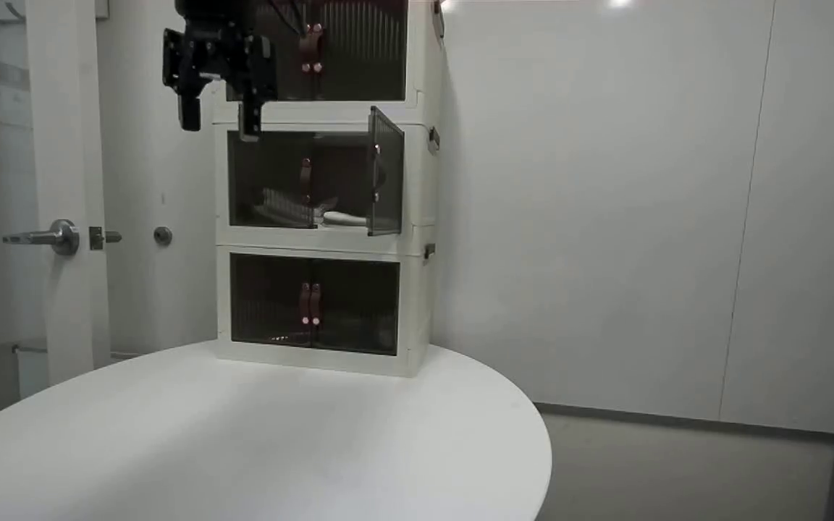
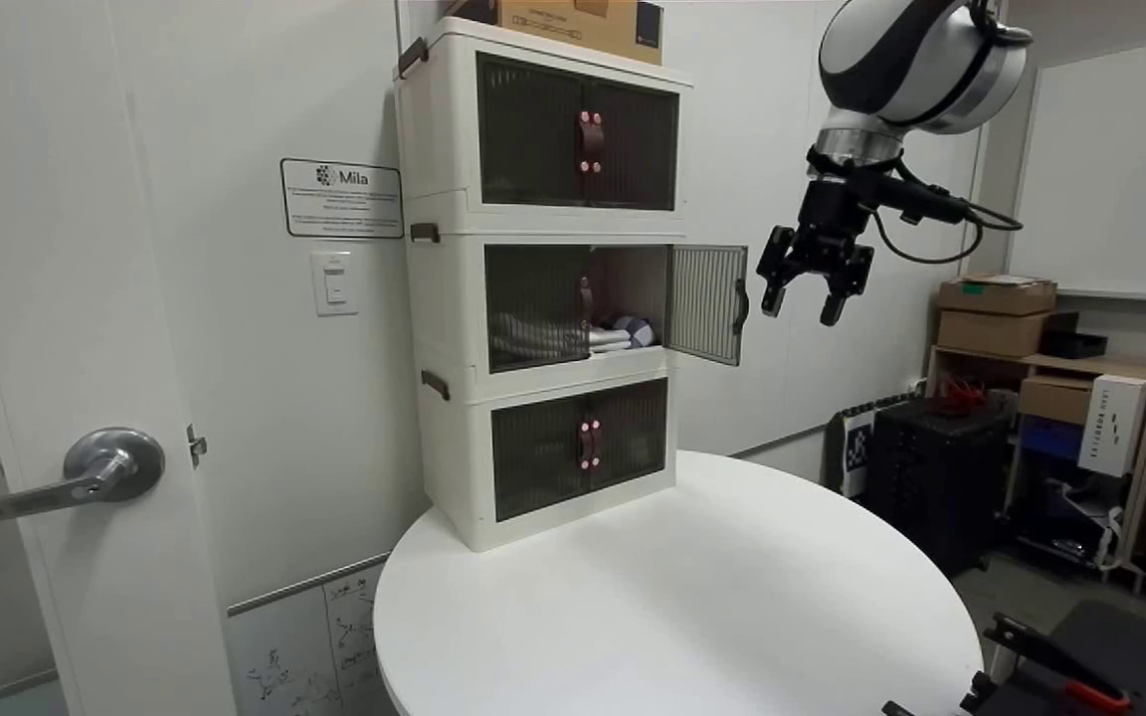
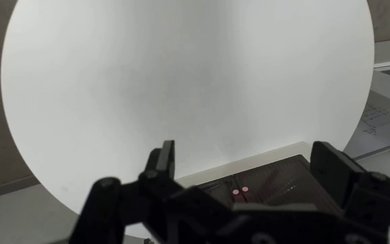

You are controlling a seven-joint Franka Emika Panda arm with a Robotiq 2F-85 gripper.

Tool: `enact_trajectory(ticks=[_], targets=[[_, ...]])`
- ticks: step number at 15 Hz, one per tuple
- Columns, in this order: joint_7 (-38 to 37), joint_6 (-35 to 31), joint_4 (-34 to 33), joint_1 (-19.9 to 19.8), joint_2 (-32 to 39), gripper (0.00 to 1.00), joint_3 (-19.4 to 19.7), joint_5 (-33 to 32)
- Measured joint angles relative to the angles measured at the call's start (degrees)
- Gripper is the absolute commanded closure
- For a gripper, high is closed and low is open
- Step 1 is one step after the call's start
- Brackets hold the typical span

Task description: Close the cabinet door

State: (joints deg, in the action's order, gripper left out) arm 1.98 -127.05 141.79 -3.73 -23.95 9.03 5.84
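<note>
The cabinet door (image 1: 386, 177) is a clear ribbed panel with thin pale edges and a dark handle. It stands swung open from the middle tier of the white three-tier cabinet (image 1: 423, 304). In an exterior view the open door (image 2: 707, 303) sticks out to the right of the cabinet (image 2: 454, 418). The middle tier's other door leaf is shut. My gripper (image 1: 219, 124) is open and empty, apart from the door. In an exterior view the gripper (image 2: 802, 308) hangs to the right of the door. The wrist view shows the open fingers (image 3: 244, 145) above the bottom tier's front; the open door does not show there.
The cabinet stands on a round white table (image 2: 782, 577). White folded cloth (image 2: 609, 339) and a checked cloth (image 2: 636, 331) lie inside the middle tier. A cardboard box (image 2: 573, 22) is on top of the cabinet. A white room door (image 2: 86, 398) with a lever handle is beside it.
</note>
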Motion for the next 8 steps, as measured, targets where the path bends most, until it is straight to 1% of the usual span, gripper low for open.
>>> enact_trajectory(ticks=[2, 5, 8], targets=[[0.05, 1.71, -2.99, -0.65, 0.67, 0.0, -0.51, -3.02], [0.37, 6.6, -9.25, -0.98, 2.28, 0.0, -0.88, -6.63], [3.42, 10.33, -15.94, -0.89, 4.52, 0.0, -1.05, -7.7]])
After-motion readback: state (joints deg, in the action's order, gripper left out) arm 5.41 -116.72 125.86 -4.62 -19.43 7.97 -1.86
